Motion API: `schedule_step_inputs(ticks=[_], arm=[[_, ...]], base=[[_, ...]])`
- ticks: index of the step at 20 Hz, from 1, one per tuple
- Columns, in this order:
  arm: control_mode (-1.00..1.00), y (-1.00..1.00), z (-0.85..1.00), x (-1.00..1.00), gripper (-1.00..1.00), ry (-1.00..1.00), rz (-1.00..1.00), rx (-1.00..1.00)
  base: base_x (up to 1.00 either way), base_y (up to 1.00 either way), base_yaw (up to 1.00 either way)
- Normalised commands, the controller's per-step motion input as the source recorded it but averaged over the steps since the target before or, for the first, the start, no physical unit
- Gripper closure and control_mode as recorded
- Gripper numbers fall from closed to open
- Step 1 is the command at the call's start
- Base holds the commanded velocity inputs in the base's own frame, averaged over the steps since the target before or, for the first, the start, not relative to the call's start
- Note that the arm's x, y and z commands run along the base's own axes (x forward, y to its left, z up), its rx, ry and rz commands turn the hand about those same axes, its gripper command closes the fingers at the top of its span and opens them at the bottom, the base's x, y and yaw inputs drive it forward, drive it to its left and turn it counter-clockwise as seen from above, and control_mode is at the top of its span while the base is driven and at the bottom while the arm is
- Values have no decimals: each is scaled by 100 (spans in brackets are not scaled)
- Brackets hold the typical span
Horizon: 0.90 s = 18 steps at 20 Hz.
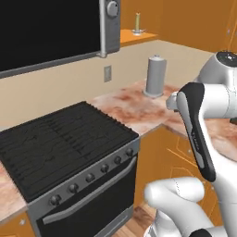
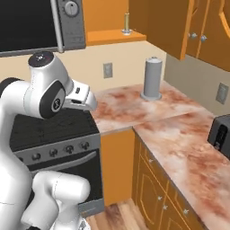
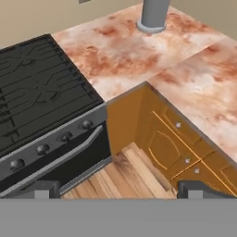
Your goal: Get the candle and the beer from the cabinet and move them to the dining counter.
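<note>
Tool: you had the tool (image 3: 118, 192) released, its two dark tips spread wide at the bottom of the hand view, with nothing between them. It hung over the wooden floor (image 3: 125, 178), facing the inner corner where the two runs of tabletop met.
Arm: you had it folded high in front of the stove (image 1: 55, 143), its hand pointing down and forward.
Candle: the candle (image 1: 137, 22) stood upright on the orange shelf (image 1: 132, 37) of the cabinet (image 2: 108, 18), near the shelf's front edge, just right of the microwave (image 1: 51, 32). It was well apart from the tool.
Beer: you could not make it out in any view.
Tabletop: the marbled tabletop (image 2: 179, 130) ran from the stove's right edge to the corner, then towards the camera.
Canister: the grey canister (image 2: 152, 78) stood upright near the back edge of the tabletop, below the shelf.
Toaster: a dark toaster (image 2: 220, 134) sat at the tabletop's right edge, against the wall.
Low cupboards: orange doors (image 3: 171, 148) were closed under the tabletop.
</note>
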Motion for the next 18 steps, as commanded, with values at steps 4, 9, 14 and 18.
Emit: schedule_step_inputs(ticks=[4, 9, 14, 18], arm=[[100, 0, 0, 0, -100, 0, 0, 0], [100, 0, 0, 0, -100, 0, 0, 0], [100, 0, 0, 0, -100, 0, 0, 0], [100, 0, 0, 0, -100, 0, 0, 0]], base=[[80, -7, 21], [74, -17, 1], [72, -16, 10], [69, -17, 13]])
